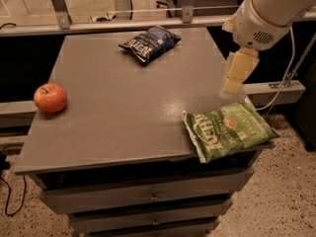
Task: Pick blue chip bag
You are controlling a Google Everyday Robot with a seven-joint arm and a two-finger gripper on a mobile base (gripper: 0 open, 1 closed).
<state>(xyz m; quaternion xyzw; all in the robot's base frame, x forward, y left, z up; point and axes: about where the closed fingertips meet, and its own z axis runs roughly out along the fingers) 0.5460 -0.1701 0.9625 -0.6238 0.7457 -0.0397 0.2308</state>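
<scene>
The blue chip bag (149,43), small, dark navy and crinkly with white lettering, lies at the far middle of the grey table top (123,117). My gripper (232,85), a cream-coloured piece hanging from the white arm, hovers above the table's right edge. It is well to the right of the blue bag and nearer to me, just above the far end of the green bag. It holds nothing that I can see.
A larger bright green chip bag (227,130) lies at the table's front right corner, partly overhanging the edge. A red apple (50,97) sits near the left edge. Drawers (153,196) are below the top. A metal rail (123,23) runs behind the table.
</scene>
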